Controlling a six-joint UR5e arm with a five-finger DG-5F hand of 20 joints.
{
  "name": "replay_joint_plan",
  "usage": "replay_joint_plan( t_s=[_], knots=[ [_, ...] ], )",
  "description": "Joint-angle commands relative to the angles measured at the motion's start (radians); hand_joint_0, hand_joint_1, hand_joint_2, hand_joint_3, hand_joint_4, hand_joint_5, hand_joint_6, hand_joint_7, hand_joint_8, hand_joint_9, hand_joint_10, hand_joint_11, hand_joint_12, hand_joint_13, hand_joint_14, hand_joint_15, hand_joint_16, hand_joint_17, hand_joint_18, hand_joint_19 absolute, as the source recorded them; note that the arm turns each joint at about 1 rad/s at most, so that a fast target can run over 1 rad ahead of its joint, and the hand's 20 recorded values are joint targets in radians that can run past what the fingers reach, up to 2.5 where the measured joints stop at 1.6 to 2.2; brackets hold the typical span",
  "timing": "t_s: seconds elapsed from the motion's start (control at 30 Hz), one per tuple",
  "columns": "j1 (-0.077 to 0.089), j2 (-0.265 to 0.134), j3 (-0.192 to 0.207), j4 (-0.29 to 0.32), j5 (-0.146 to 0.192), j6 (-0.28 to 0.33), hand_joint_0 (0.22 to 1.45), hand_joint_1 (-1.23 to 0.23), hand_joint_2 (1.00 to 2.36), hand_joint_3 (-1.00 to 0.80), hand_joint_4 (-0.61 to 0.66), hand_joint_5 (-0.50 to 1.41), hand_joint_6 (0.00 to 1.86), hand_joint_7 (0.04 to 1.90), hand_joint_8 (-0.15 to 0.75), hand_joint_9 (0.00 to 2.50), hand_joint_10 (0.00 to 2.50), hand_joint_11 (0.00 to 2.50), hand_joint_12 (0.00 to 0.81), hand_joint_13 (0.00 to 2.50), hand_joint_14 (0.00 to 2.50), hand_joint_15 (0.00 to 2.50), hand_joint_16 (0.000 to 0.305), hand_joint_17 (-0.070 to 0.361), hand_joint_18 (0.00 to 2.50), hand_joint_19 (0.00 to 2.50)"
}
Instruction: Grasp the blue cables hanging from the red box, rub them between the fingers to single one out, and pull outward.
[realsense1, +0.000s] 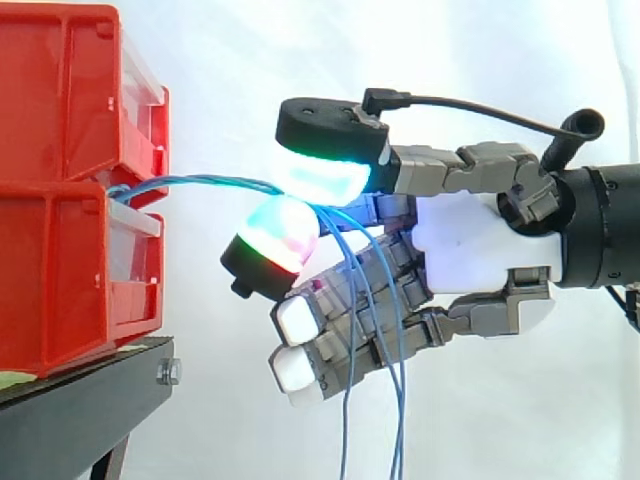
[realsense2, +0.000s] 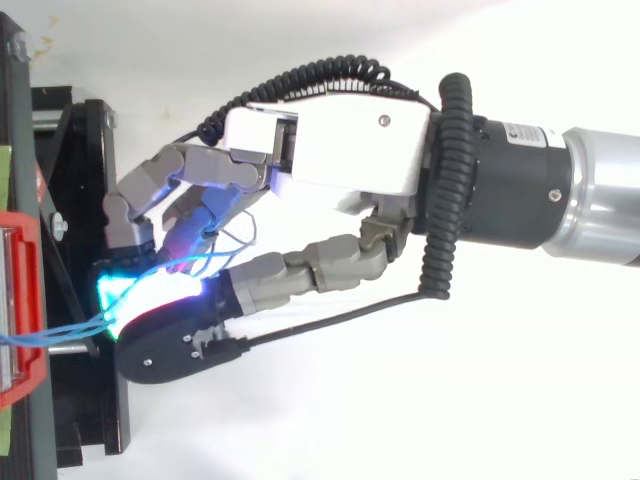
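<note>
Closest to me, on the side away from the red box (realsense1: 60, 200), is the hand (realsense1: 470, 240). It is closed in a pinch. Two glowing pads (realsense1: 320, 175) meet on the blue cables (realsense1: 215, 182), one pad above and one below. The other fingers curl loosely underneath and hold nothing that I can make out.

From the pinch, the cables run in a nearly level line to the front of the box. They come out there at the top edge of the lower clear drawer (realsense1: 135, 240). On the hand's side of the pinch, the loose ends hang down across the fingers, well away from the box.

I judge the grasp done. Several strands seem to pass through the pinch together, so no single cable looks separated yet. The rubbing and the outward pull are left to do.

Below the box is the black stand (realsense1: 90, 400) that carries it, and behind the box hangs the white curtain (realsense1: 220, 60). Nothing lies between the hand and the box except the cables. The hanging ends draped over the lower fingers could snag when I pull.
</note>
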Motion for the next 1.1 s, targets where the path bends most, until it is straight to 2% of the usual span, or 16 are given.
replay_joint_plan(
  t_s=[0.0,0.13,0.27,0.33,0.37,0.4,0.43,0.47,0.57,0.63,0.67,0.73,0.77,0.87,1.07],
  knots=[
    [-0.001,0.0,0.001,0.0,0.0,0.0,0.63,-0.85,1.01,-0.27,0.03,-0.15,0.9,1.01,0.225,0.79,0.02,0.56,0.33,0.62,0.02,0.51,0.044,0.1,0.43,0.4],
    [-0.003,0.002,0.006,-0.004,-0.003,-0.019,0.65,-0.9,1.0,-0.45,0.04,-0.15,0.91,0.98,0.222,0.79,0.02,0.56,0.326,0.63,0.02,0.5,0.043,0.097,0.45,0.38],
    [-0.004,0.0,0.016,-0.012,-0.005,-0.046,0.56,-0.85,1.0,-0.5,0.05,-0.15,0.9,0.97,0.224,0.82,0.02,0.56,0.327,0.65,0.02,0.5,0.044,0.099,0.46,0.39],
    [-0.007,0.0,0.027,-0.029,-0.009,-0.066,0.51,-0.75,1.0,-0.5,0.06,-0.14,0.9,0.96,0.238,0.85,0.02,0.55,0.341,0.67,0.02,0.51,0.047,0.105,0.48,0.4],
    [-0.009,0.002,0.035,-0.043,-0.012,-0.077,0.49,-0.65,1.0,-0.5,0.06,-0.13,0.89,1.0,0.243,0.89,0.02,0.56,0.344,0.69,0.02,0.51,0.048,0.107,0.49,0.42],
    [-0.01,0.002,0.038,-0.05,-0.014,-0.082,0.49,-0.59,1.0,-0.5,0.06,-0.13,0.89,1.0,0.243,0.9,0.02,0.55,0.346,0.7,0.02,0.51,0.048,0.107,0.49,0.41],
    [-0.012,0.002,0.05,-0.089,-0.017,-0.097,0.49,-0.56,1.0,-0.5,0.06,-0.13,0.89,1.0,0.243,0.9,0.02,0.55,0.346,0.7,0.02,0.52,0.048,0.107,0.49,0.42],
    [-0.012,0.002,0.053,-0.102,-0.017,-0.102,0.5,-0.45,1.0,-0.5,0.05,-0.12,0.88,1.02,0.245,0.92,0.02,0.55,0.35,0.71,0.02,0.52,0.047,0.107,0.48,0.43],
    [-0.018,0.002,0.065,-0.148,-0.015,-0.114,0.53,-0.32,1.0,-0.5,0.04,-0.12,0.87,1.04,0.241,0.94,0.02,0.56,0.34,0.71,0.02,0.53,0.047,0.105,0.47,0.45],
    [-0.021,0.002,0.07,-0.164,-0.015,-0.12,0.56,-0.33,1.0,-0.5,0.04,-0.12,0.87,1.06,0.237,0.95,0.02,0.56,0.337,0.72,0.02,0.53,0.046,0.103,0.47,0.46],
    [-0.021,0.002,0.073,-0.168,-0.015,-0.122,0.59,-0.43,1.01,-0.41,0.04,-0.12,0.87,1.07,0.237,0.95,0.02,0.57,0.335,0.72,0.02,0.53,0.045,0.101,0.47,0.46],
    [-0.022,0.002,0.076,-0.178,-0.014,-0.128,0.58,-0.52,1.01,-0.33,0.05,-0.12,0.87,1.07,0.236,0.94,0.02,0.57,0.333,0.73,0.02,0.54,0.045,0.101,0.48,0.46],
    [-0.024,0.002,0.079,-0.184,-0.014,-0.129,0.58,-0.6,1.01,-0.29,0.07,-0.13,0.88,1.04,0.257,0.94,0.02,0.55,0.357,0.75,0.02,0.53,0.05,0.113,0.52,0.43],
    [-0.027,0.002,0.095,-0.207,-0.015,-0.14,0.57,-0.69,1.01,-0.23,0.09,-0.14,0.9,1.01,0.263,0.91,0.02,0.56,0.365,0.74,0.02,0.52,0.052,0.117,0.54,0.43],
    [-0.029,0.002,0.107,-0.234,-0.015,-0.139,0.6,-0.79,1.01,-0.34,0.07,-0.15,0.91,0.97,0.232,0.87,0.02,0.58,0.329,0.71,0.02,0.53,0.044,0.1,0.5,0.43]
  ],
)
